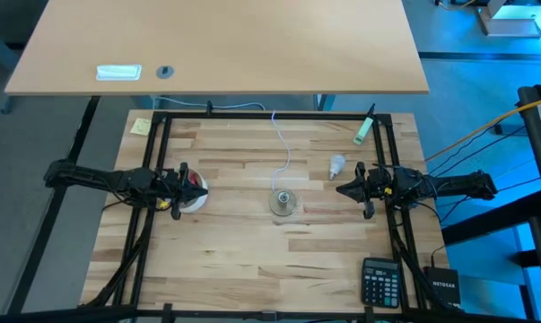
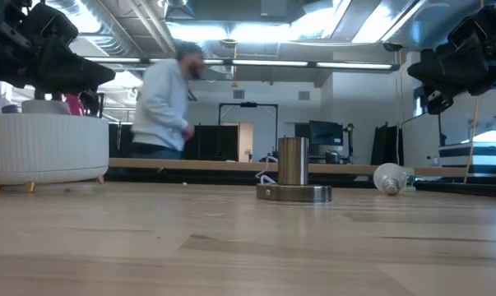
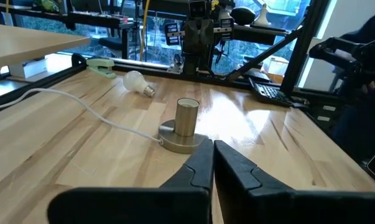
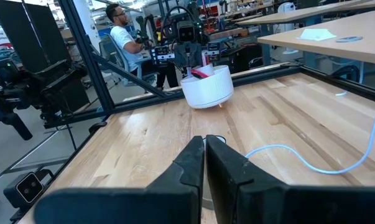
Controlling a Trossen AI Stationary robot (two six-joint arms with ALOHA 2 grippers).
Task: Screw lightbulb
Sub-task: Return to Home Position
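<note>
Lightbulb (image 1: 337, 165): one, lying on its side on the counter (image 1: 252, 260), right of centre in the high view, clear of both arms. Right end effector (image 1: 342, 190) sits just below the bulb in that frame, near but not touching. Its fingers (image 4: 196, 165) are pressed together and hold nothing. In the low view the bulb (image 2: 390, 178) rests on the wood at right, with that end effector raised at upper right above it.

Left end effector (image 1: 182, 184): left of centre, well apart from the bulb. Its fingers (image 3: 203, 165) are narrow, tips meeting, nothing between them. It hangs above one white ribbed tub (image 1: 195, 197).

Between the two arms:
- One silvery socket (image 1: 283, 202), upright.
- One thin white cord (image 1: 286, 148), running from the socket toward the frame's top.

Also noted:
- One black calculator (image 1: 380, 281), lower right.
- One person (image 2: 167, 103), in the room behind.
</note>
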